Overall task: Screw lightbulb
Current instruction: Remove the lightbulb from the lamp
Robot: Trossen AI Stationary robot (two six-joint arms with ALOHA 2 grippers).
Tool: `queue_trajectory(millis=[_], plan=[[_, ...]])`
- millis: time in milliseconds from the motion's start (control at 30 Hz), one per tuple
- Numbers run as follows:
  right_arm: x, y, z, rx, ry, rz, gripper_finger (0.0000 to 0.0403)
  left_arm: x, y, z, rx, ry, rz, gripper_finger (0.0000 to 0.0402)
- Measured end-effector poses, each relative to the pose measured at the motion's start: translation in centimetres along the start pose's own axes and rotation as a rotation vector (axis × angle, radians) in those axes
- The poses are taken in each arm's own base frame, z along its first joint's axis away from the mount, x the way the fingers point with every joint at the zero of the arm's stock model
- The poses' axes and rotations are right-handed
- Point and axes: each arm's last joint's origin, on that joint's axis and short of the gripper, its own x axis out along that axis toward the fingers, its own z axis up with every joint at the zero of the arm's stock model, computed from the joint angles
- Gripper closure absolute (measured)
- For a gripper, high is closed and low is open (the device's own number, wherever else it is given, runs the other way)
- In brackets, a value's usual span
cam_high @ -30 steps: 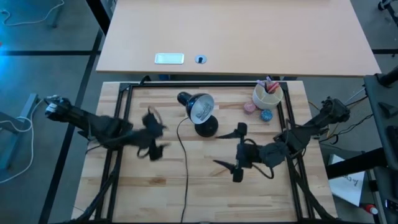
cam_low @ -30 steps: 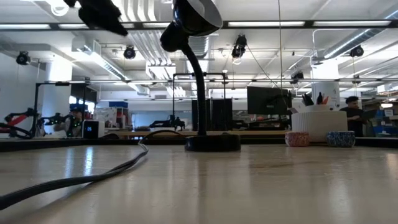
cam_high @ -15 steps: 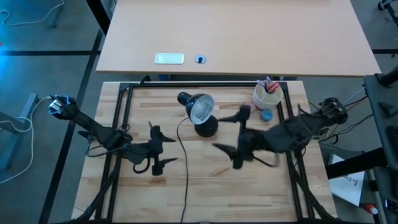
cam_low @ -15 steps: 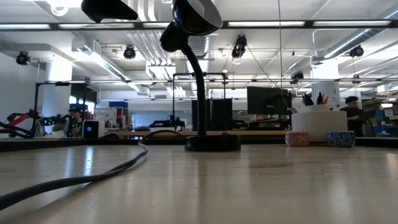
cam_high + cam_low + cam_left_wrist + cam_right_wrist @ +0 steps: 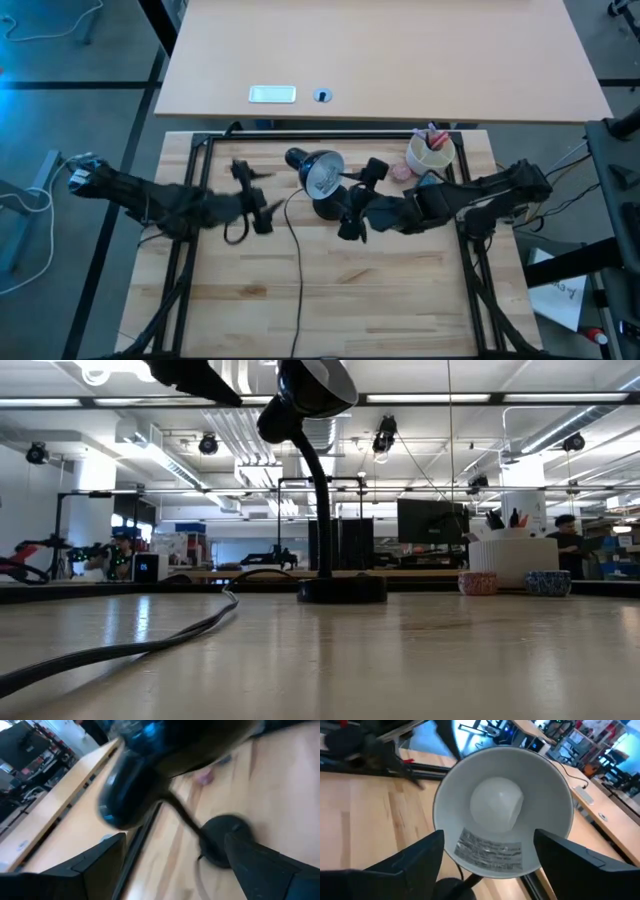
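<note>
The black desk lamp (image 5: 322, 185) stands on its round base (image 5: 333, 207) at the table's far middle, with its silvery shade (image 5: 502, 812) tilted toward the right. The white lightbulb (image 5: 497, 802) sits deep inside the shade; its neck is hidden. My right gripper (image 5: 350, 205) is open just right of the lamp and faces into the shade, with its fingers (image 5: 407, 867) short of the rim. My left gripper (image 5: 260, 197) is open and empty left of the lamp, facing the shade's dark back (image 5: 145, 775) and the base (image 5: 225, 840).
The lamp's black cord (image 5: 297, 270) runs from the base to the near edge. A white cup with pens (image 5: 431, 152), a small pink tub (image 5: 402, 172) and a small blue tub (image 5: 428, 185) stand at the far right. Black frame rails (image 5: 195, 200) border the table.
My right gripper has gone toward the table's left and far edges, from the open wood to right beside the lamp's shade, staying open. My left gripper has gone toward the far edge and nearer the lamp, staying open. The lamp has stayed put.
</note>
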Motion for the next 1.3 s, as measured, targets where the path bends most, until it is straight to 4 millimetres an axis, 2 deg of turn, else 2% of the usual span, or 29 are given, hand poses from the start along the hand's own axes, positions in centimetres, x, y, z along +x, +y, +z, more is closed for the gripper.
queue_trajectory(millis=[167, 333, 500, 633, 733, 900, 1033, 1167, 1300], plan=[[0.3, 0.0, -0.4, -0.048, 0.026, -0.006, 0.0109, 0.9, 5.1, 1.6, 0.045, 0.027, -0.01, 0.0075], [0.5, -0.5, -0.7, -0.07, 0.042, -0.015, 0.0106, 3.1, 7.9, 2.8, 0.13, -0.002, -0.116, 0.0075], [0.9, 0.0, -1.5, -0.024, 0.047, -0.016, 0.0099, 5.7, 7.6, 3.4, 0.231, 0.028, -0.176, 0.0075], [1.6, 0.8, -2.6, 0.019, 0.078, -0.014, 0.0097, 6.9, 7.4, 4.7, 0.285, 0.023, -0.192, 0.0074], [1.8, 0.8, -2.6, 0.054, 0.066, -0.024, 0.0101, 7.8, 7.4, 5.3, 0.323, 0.04, -0.205, 0.0074], [2.8, -0.1, -1.8, 0.053, -0.004, -0.05, 0.0106, 9.4, 6.8, 5.3, 0.358, 0.092, -0.231, 0.0074], [3.7, -1.2, -1.5, 0.041, -0.014, 0.011, 0.0099, 10.4, 6.2, 5.0, 0.367, 0.121, -0.244, 0.0074], [4.8, -2.2, -1.8, 0.056, -0.006, 0.079, 0.0092, 10.7, 6.0, 4.9, 0.353, 0.128, -0.25, 0.0074], [5.4, -3.0, -1.9, 0.065, 0.004, 0.065, 0.0095, 10.6, 6.0, 4.8, 0.342, 0.129, -0.253, 0.0089]])
